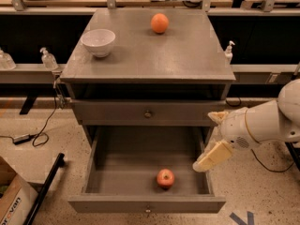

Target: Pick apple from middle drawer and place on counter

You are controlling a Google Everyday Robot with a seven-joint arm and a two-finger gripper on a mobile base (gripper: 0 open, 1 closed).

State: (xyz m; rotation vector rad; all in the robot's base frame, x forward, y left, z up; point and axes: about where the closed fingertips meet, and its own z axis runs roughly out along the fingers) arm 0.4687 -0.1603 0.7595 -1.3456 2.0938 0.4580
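Going left to right: bowl (98, 41) and orange (160, 23) sit well apart on the desk (187, 60). Below it the drawer (145, 203) is pulled right out. The apple (165, 177) lies on its floor near the front wall, a bit right of centre. My end effector (203, 141) hangs at the drawer's right side, spread wide with nothing in it. I'd call this the approach step, with no grasp made yet. Next I need to swing left and down over the apple, staying clear of the side wall and the upper front (145, 112), then close on it.
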